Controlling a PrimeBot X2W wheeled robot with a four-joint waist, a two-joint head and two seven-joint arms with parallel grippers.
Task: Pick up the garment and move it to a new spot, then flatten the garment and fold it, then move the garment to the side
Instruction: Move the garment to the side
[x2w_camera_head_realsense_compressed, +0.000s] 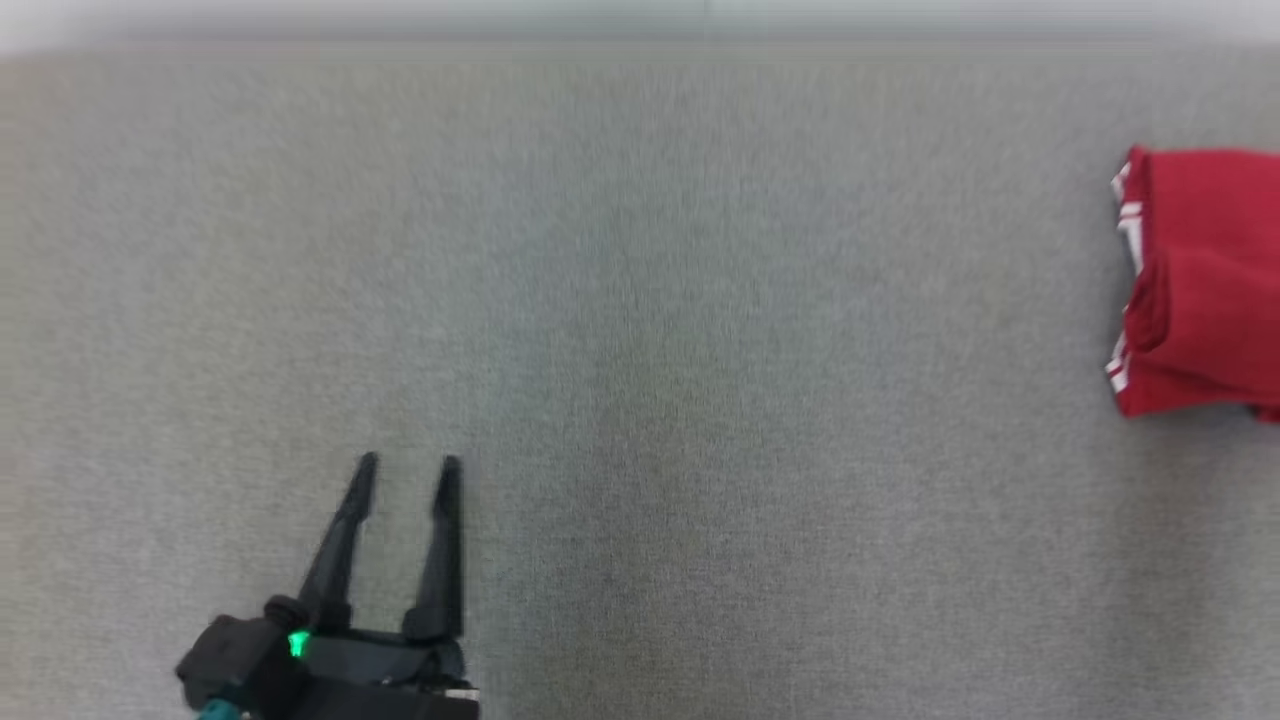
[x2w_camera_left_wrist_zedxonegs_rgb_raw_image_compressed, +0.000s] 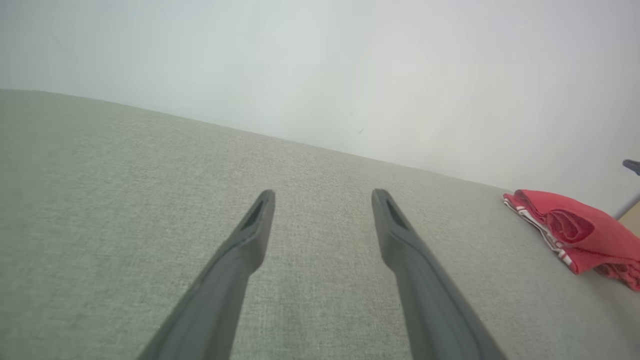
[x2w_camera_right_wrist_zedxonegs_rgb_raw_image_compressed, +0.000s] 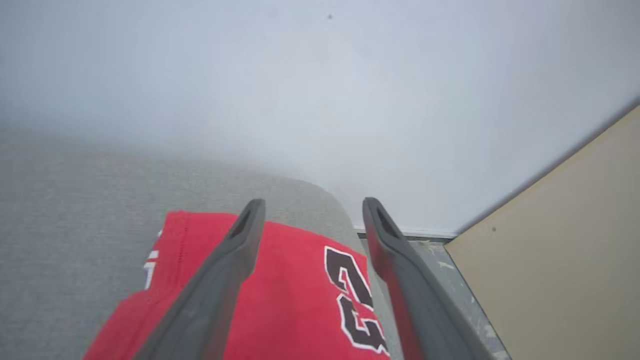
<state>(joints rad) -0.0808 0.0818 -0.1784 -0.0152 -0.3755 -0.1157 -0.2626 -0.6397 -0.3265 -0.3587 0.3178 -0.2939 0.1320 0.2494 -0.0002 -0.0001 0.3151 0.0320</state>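
Two pairs of dark fingers, both spread open: left fingers (x2w_camera_head_realsense_compressed: 345, 530) at lower left over grey desk (x2w_camera_head_realsense_compressed: 640, 300); right fingers (x2w_camera_right_wrist_zedxonegs_rgb_raw_image_compressed: 240, 245) above folded red jersey (x2w_camera_head_realsense_compressed: 1200, 280) at right edge.

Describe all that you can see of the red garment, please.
The red garment is a folded jersey of soft cloth, with white striped trim along one edge and a black, white-edged number on top. It lies on the grey surface, near its right end. The open right end effector hovers over it; contact unclear.
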